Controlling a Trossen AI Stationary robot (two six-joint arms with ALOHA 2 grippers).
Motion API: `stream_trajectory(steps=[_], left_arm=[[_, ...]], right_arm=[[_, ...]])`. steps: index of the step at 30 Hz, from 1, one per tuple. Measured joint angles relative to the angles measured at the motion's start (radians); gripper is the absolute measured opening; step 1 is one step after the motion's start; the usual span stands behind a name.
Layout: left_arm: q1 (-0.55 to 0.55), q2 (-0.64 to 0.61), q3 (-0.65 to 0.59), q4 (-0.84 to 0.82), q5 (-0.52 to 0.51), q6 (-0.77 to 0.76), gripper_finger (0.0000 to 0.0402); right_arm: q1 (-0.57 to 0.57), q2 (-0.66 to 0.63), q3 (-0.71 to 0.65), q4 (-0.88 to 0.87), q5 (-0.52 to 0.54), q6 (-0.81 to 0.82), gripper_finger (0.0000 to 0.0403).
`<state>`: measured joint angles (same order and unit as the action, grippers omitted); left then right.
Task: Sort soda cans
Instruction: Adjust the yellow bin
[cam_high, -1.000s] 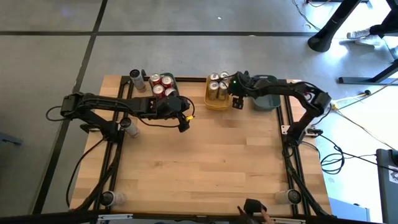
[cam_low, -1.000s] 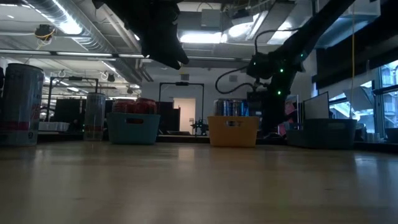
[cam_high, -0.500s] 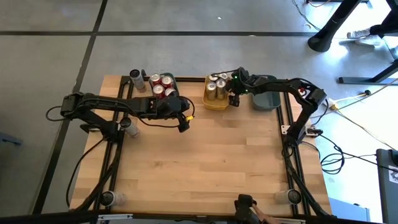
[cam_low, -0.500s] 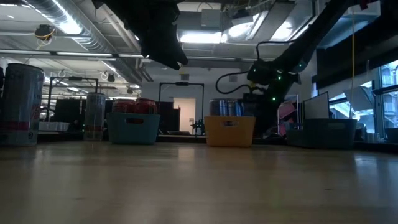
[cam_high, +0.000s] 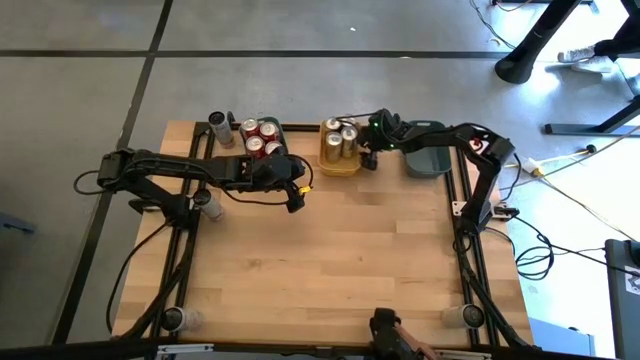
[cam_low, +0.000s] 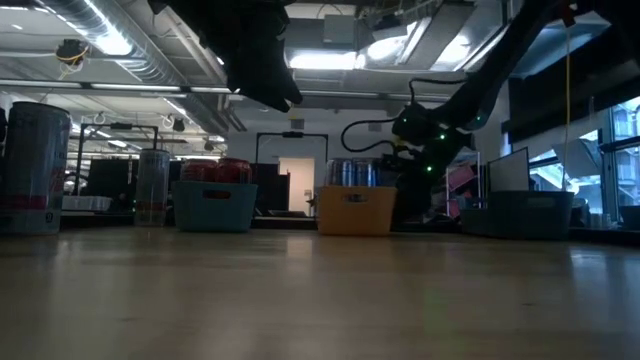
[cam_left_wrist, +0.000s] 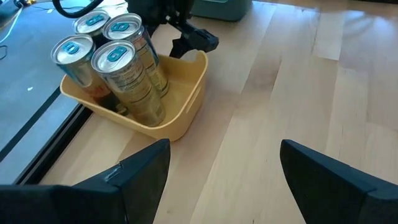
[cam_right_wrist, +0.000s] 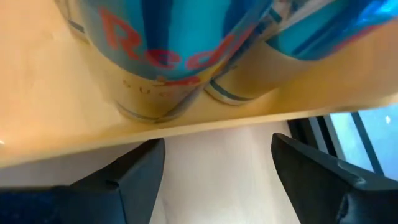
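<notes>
Four gold cans: high view, the gold soda cans (cam_high: 339, 139) stood in the yellow tray (cam_high: 341, 166) near the bench's far edge; the right gripper (cam_high: 367, 157) touched its side.
Left gripper (cam_left_wrist: 224, 180): left wrist view, fingers spread wide, empty.
Right gripper: right wrist view, fingers parted, empty, against the tray wall.
Risk: pushing might tip the cans or shove the tray into the red cans (cam_high: 259, 137).

Grey tiled floor (cam_high: 300, 60) around pale wooden surface (cam_high: 330, 260); bright ceiling lights (cam_low: 330, 58), exposed ducts (cam_low: 150, 60), lit doorway (cam_low: 296, 172) behind.
</notes>
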<state>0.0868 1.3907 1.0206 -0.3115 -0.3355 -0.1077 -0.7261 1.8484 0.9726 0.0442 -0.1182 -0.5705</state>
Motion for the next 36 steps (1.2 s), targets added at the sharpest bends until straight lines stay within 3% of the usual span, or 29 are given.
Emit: stream_trajectory(steps=[7, 25, 31, 36], left_arm=[[0.0, 0.0, 0.0, 0.0, 0.0, -0.001, 0.0294], [0.0, 0.0, 0.0, -0.01, 0.0, -0.001, 0.0294], [0.0, 0.0, 0.0, -0.027, 0.0, -0.002, 0.0294], [0.0, 0.0, 0.0, -0.028, 0.0, -0.036, 0.0294]], right_arm=[[0.012, 0.051, 0.039, 0.017, -0.058, 0.047, 0.0293], [0.079, 0.198, 0.246, 0.011, -0.008, 0.069, 0.0293], [0.079, 0.181, 0.256, -0.028, 0.026, 0.073, 0.0293], [0.079, 0.058, 0.256, -0.191, 0.034, 0.073, 0.0293]])
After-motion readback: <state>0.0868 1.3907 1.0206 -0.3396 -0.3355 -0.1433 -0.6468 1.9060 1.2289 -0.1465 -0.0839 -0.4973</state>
